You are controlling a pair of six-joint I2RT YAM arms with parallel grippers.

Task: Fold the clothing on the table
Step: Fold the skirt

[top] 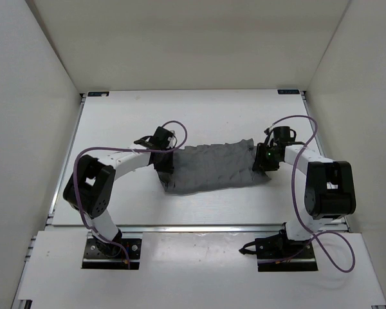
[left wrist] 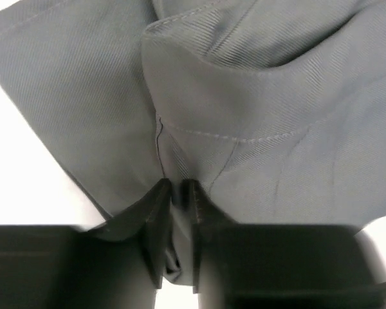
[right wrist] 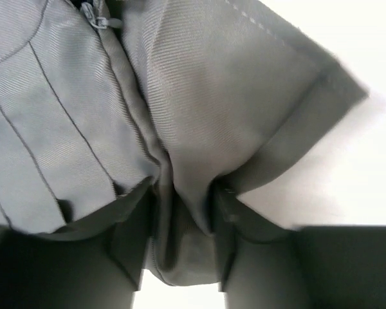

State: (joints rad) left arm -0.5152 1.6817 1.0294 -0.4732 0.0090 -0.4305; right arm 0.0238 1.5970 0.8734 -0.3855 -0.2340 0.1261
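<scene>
A robot lab cell: white walls (top: 26,96) enclose a rail-edged table (top: 193,109).

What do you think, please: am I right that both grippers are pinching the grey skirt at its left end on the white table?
Not quite: the left gripper pinches the left end, but the right gripper pinches the right end of the grey skirt on the white table, as the top view shows.

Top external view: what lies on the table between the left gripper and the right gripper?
Only the grey skirt, bunched, spanning from the left gripper to the right gripper. Each wrist view shows its fabric pinched in that gripper.
</scene>
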